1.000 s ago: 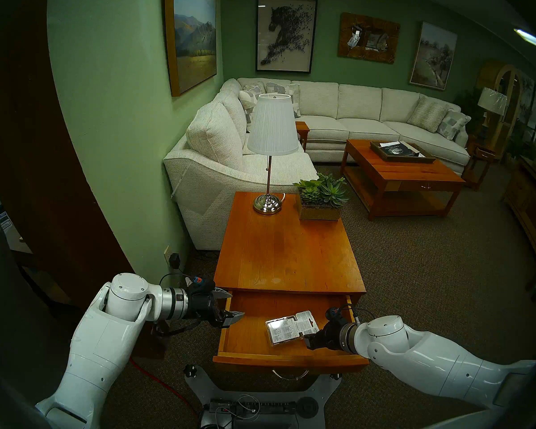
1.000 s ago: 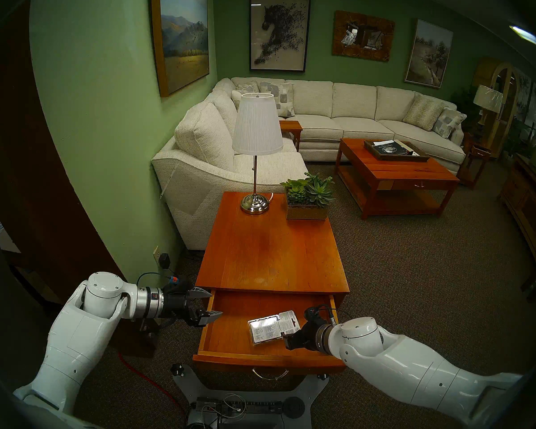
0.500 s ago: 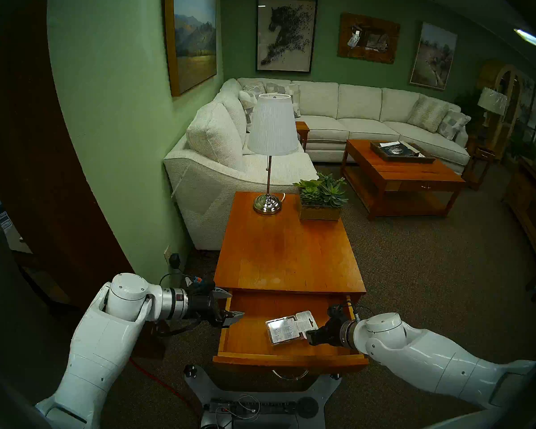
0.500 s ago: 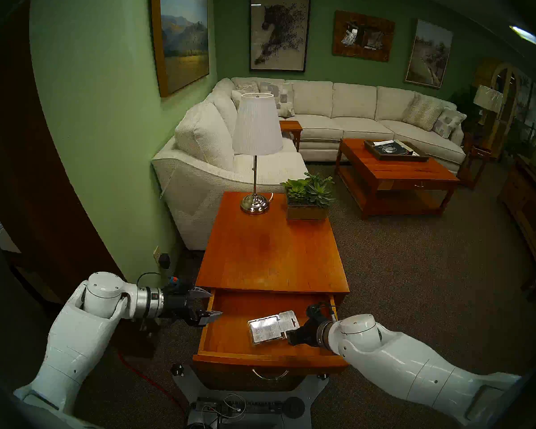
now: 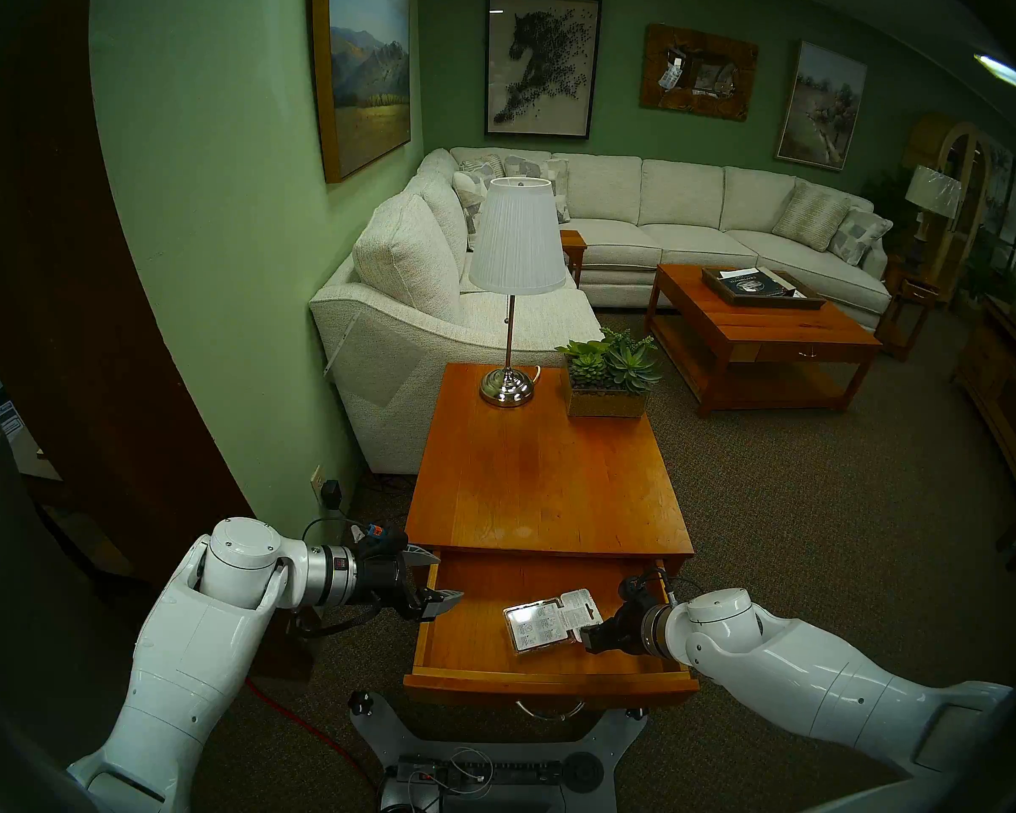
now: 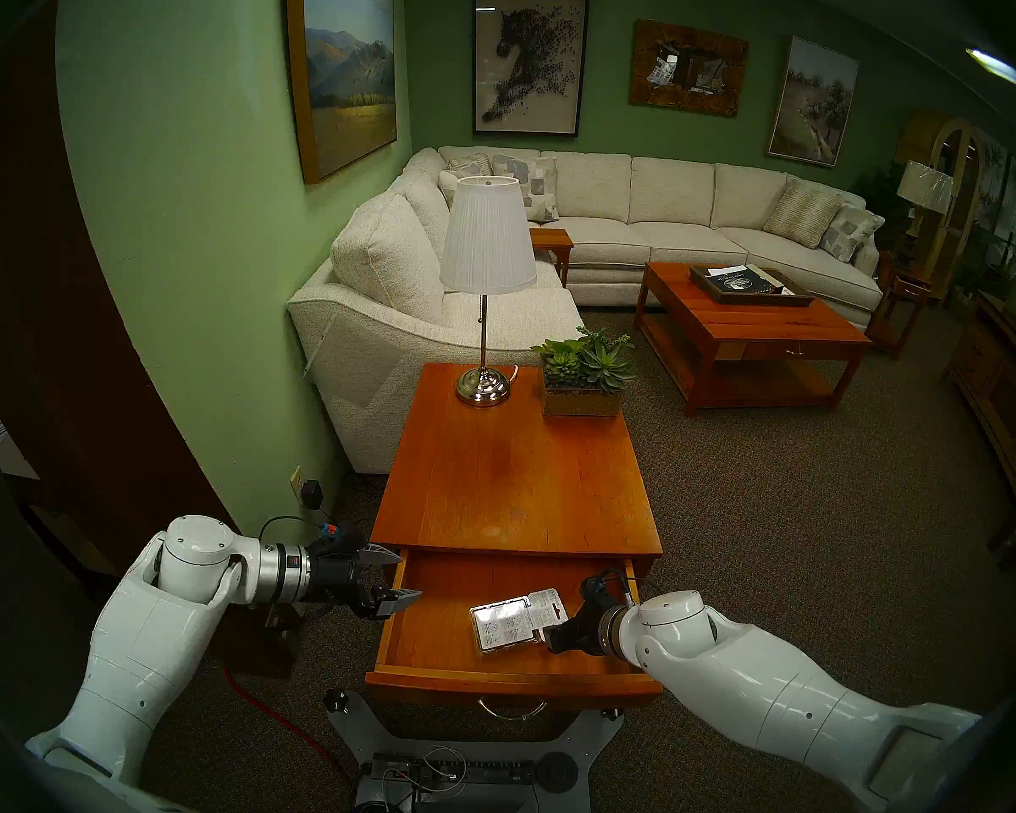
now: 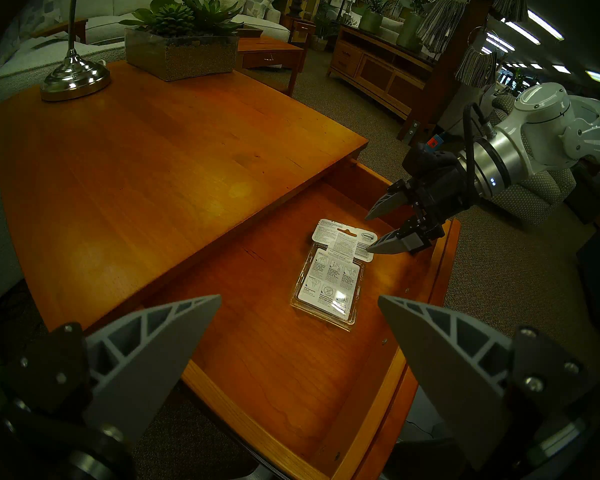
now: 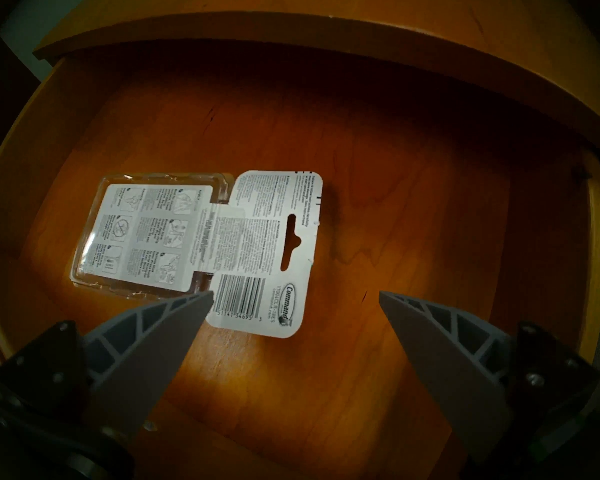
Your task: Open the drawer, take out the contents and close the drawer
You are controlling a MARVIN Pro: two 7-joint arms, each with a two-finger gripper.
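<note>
Drawer [image 5: 552, 680] pulled well out of the desk [image 5: 546, 483]; bail handle hanging at its front, at 6 o'clock in the head view.

Right hand [image 8: 293, 297] down inside the drawer at its right end, fingers spread wide, gripping nothing. In the left wrist view, lower fingertip [image 7: 383, 246] at the pack's corner, possibly touching; upper one raised clear.

Blister pack [image 8: 201, 242] flat on the drawer floor, printed card up. From the right wrist camera: just ahead, toward 11 o'clock. Long axis crosswise to the reach, 9 to 3. Clear bubble end at 9, hang-tab end at 3, barcode corner nearest, between the fingertips.

Likely crux: tab end faces the right hand, so a thin card edge, lying flat, is what the fingers meet first. Probably a slide or a tilt needed before a pinch.

Left hand [image 5: 438, 577] at the drawer's left end, 9 o'clock from the pack, well apart from it, fingers wide, empty. Right arm plainly nearer.

Lamp base [image 5: 507, 388] and succulent planter [image 5: 608, 392] at the desk's far end, out of play.
</note>
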